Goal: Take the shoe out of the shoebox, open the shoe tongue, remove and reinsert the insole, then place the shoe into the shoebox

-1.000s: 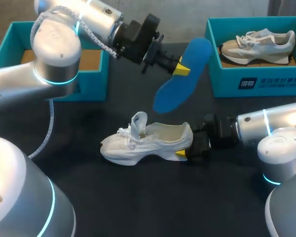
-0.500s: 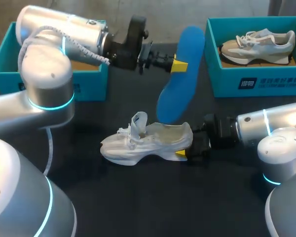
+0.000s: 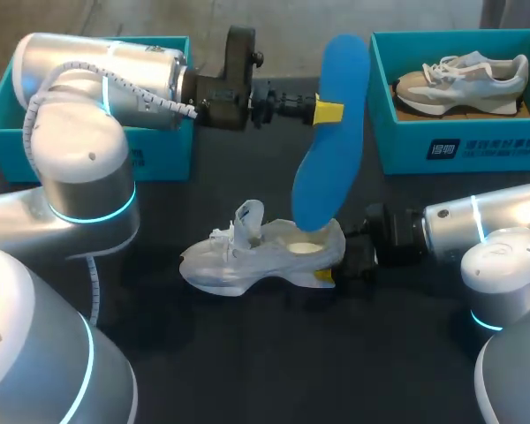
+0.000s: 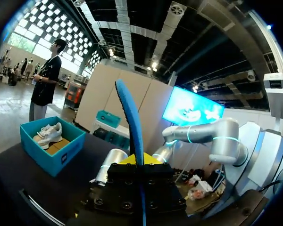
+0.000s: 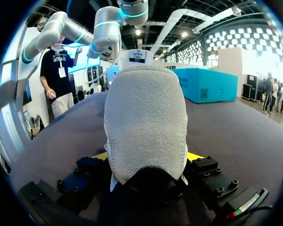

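Left gripper (image 3: pixel 327 112) pinches blue insole (image 3: pixel 331 150) upright, lower tip in the air above white sneaker (image 3: pixel 247 261) mid-table, heel clamped in right gripper (image 3: pixel 336 267); best angle tip toeward, lay flat, avoid buckling

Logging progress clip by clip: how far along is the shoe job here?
Done: white shoe lies out on the table, tongue raised, blue insole out. In hand: left gripper holds the insole upright, lower end in the air above the shoe; right gripper grips the heel. Left: seating the insole, boxing the shoe.
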You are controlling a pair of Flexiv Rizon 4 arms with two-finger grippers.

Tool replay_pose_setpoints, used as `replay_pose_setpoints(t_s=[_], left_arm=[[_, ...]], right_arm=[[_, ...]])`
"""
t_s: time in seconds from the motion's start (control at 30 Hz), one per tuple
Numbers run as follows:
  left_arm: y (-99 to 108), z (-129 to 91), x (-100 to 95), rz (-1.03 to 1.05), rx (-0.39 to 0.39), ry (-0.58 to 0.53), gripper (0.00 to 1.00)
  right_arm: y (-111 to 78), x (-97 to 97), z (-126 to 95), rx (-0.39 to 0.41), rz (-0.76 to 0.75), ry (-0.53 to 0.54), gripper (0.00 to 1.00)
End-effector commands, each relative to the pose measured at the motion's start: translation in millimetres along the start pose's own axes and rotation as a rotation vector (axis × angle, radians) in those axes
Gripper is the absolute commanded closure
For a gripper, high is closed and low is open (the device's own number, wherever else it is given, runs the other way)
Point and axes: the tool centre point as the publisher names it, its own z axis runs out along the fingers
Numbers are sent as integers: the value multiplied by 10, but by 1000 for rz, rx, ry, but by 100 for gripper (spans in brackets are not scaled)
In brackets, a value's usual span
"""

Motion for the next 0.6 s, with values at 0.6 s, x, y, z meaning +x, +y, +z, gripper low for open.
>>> replay_pose_setpoints(t_s=[0.6], left_arm=[[-142, 16, 190, -56, 40, -16, 100]], right_arm=[[-15, -16, 23, 5, 1, 0, 100]])
